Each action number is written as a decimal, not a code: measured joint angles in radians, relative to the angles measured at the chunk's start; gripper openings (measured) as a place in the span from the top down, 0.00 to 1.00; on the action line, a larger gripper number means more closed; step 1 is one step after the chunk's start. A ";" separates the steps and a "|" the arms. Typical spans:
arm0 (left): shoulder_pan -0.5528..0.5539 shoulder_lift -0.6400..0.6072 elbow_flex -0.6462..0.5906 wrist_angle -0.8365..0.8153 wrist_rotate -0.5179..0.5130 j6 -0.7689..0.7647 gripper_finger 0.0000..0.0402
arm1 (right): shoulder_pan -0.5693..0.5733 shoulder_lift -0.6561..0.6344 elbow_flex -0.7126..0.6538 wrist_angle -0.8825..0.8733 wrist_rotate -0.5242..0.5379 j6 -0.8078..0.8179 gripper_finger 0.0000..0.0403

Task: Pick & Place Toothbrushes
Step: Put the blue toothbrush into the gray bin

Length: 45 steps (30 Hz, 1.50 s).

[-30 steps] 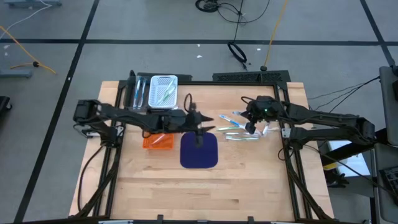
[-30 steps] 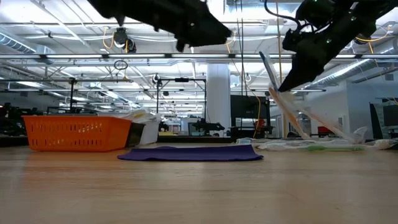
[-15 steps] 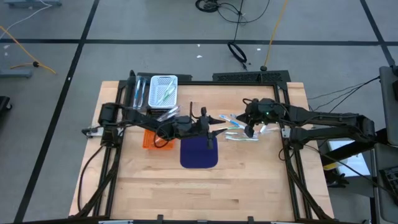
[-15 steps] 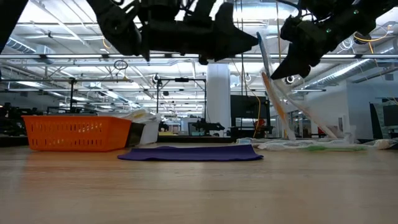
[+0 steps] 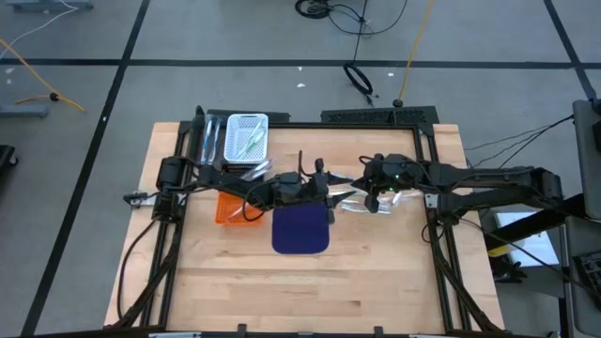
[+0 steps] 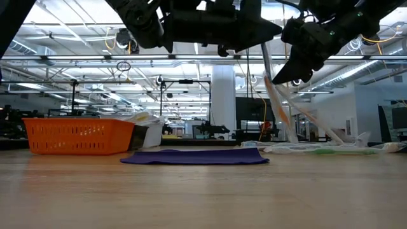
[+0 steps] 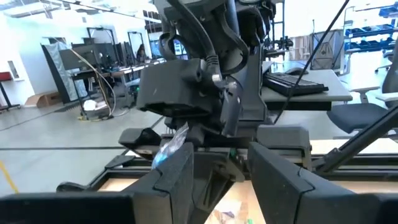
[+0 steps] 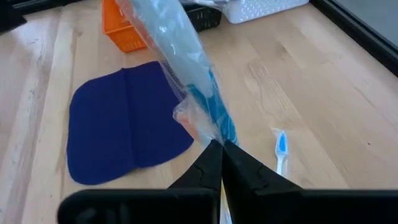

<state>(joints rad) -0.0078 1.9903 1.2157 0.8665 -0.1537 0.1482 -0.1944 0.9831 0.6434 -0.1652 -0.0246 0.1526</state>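
My right gripper (image 5: 369, 197) (image 8: 217, 155) (image 6: 283, 77) is shut on one wrapped toothbrush (image 8: 186, 68) (image 6: 277, 105), blue in a clear wrapper, above the table right of the dark blue mat (image 5: 300, 230). My left gripper (image 5: 324, 186) (image 7: 221, 177) is open and hovers by the mat's far right corner. It faces the right gripper, and one end of the toothbrush points at it without touching. Several more toothbrushes (image 5: 390, 199) (image 6: 331, 149) lie flat on the table under and beyond the right gripper; one blue toothbrush (image 8: 281, 146) shows beside its fingers. My right gripper pinches the wrapped toothbrush partway along its wrapper (image 8: 208, 127), between the two fingertips. The toothbrush runs on forward from the fingers toward the left gripper, tilted. It looks lifted off the table; whether its wrapper's low end touches the pile, I cannot tell.
An orange basket (image 5: 235, 211) (image 6: 79, 135) stands left of the mat. A white basket (image 5: 247, 136) with pale sticks inside and a clear tray (image 5: 210, 141) stand at the far edge. Bare wood stretches along the table's near side.
My left gripper has swung from above the mat toward the table's right side, closing on the right gripper. My right gripper has carried the toothbrush slightly left and up from the pile, still shut on it.
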 joint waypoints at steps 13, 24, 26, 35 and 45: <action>0.003 0.000 0.001 -0.087 -0.004 -0.003 0.73 | 0.000 0.007 0.000 0.018 -0.002 -0.018 1.00; 0.003 0.000 0.001 -0.177 -0.038 -0.022 0.76 | 0.000 -0.105 0.000 -0.033 -0.003 -0.044 1.00; 0.003 0.000 0.001 -0.164 -0.072 -0.022 0.76 | 0.000 -0.125 0.000 -0.075 -0.003 -0.044 1.00; 0.008 -0.012 0.001 -0.089 -0.070 -0.022 0.63 | 0.000 -0.150 0.000 -0.123 -0.003 -0.022 1.00; 0.007 -0.011 0.001 -0.079 -0.060 -0.049 0.50 | 0.030 -0.052 0.000 -0.016 -0.003 -0.018 1.00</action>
<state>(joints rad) -0.0006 1.9793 1.2171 0.7872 -0.2138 0.0994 -0.1641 0.9312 0.6434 -0.1814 -0.0280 0.1349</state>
